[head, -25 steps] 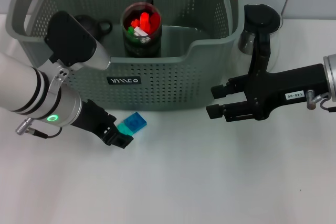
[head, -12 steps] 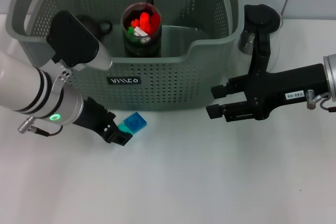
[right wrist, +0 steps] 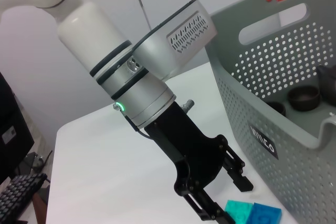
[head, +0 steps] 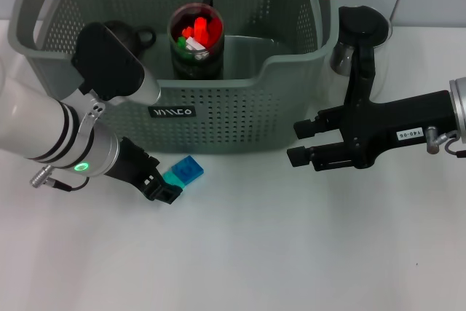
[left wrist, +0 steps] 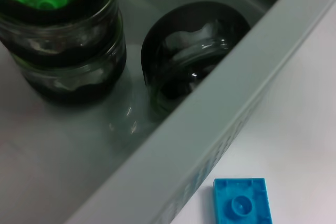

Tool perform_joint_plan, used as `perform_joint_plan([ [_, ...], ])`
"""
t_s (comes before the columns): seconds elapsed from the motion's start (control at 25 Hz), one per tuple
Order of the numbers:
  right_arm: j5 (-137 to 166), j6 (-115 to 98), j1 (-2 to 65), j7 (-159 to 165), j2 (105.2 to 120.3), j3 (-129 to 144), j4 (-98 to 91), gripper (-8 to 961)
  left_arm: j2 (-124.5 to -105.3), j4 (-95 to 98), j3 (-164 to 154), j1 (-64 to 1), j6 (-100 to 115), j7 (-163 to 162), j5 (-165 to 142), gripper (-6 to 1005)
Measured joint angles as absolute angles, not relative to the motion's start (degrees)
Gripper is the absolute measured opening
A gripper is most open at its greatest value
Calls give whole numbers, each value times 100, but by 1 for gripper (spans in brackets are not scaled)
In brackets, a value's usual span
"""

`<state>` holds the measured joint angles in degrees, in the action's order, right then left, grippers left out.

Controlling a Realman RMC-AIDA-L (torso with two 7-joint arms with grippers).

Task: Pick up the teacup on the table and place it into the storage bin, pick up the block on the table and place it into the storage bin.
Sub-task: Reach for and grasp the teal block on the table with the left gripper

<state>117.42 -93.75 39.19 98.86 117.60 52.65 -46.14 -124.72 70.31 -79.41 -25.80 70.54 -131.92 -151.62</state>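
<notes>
1. At the left of your head view, the left gripper point(head: 166, 189) sits low on the white table point(head: 291, 253), just in front of the storage bin point(head: 218, 118). Its black fingers are spread apart and hold nothing; the right wrist view shows the same two fingers point(right wrist: 239, 178) parted above the table.
2. Just right of those fingertips you see the block point(head: 189, 170), a blue studded piece, with a teal piece point(head: 175, 177) touching its left side. Both lie on the table near the bin's front wall, below the black label point(head: 172, 112). In the left wrist view the block point(left wrist: 242, 204) lies at the lower right, outside the bin wall.
3. Inside the bin, upper centre, stands a glass jar point(head: 196, 41) packed with red, green and white pieces. To its left, a dark round cup-like vessel point(head: 124, 34) is partly hidden by the left arm; you cannot tell for certain that it is the teacup.
4. At the right, the right gripper point(head: 300, 141) hovers over the table beside the bin's right front corner, fingers parted, grasping nothing.
5. Behind that arm, upper right, a black-lidded glass vessel point(head: 360, 34) stands outside the bin.
</notes>
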Motion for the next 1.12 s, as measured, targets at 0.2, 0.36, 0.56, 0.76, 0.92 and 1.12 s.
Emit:
perform_joint_plan([
  [0.2,11742,-9377,3920,9889,11759,5265,-4614,609,-12472,6972,-7946,-2601,7012,-13192,-15191,669],
  [0.36,11742,-9378,3926,9891,11760,5264,-4614,609,-12472,6970,-7945,-2603,6996,-13193,-15236,668],
  [0.56,11742,-9377,3925,9894,11759,5265,-4614,609,-12472,6969,-7991,-2601,6990,-13193,-15261,667],
  [0.76,11742,-9378,3922,9903,11760,5264,-4614,609,-12472,6969,-8028,-2598,6983,-13192,-15287,666],
  [0.92,11742,-9378,3920,9905,11755,5265,-4614,609,-12472,6970,-8032,-2589,6976,-13193,-15287,665],
  [1.12,11742,-9376,3920,9905,11751,5265,-4614,610,-12472,6965,-8034,-2586,6976,-13193,-15297,664],
])
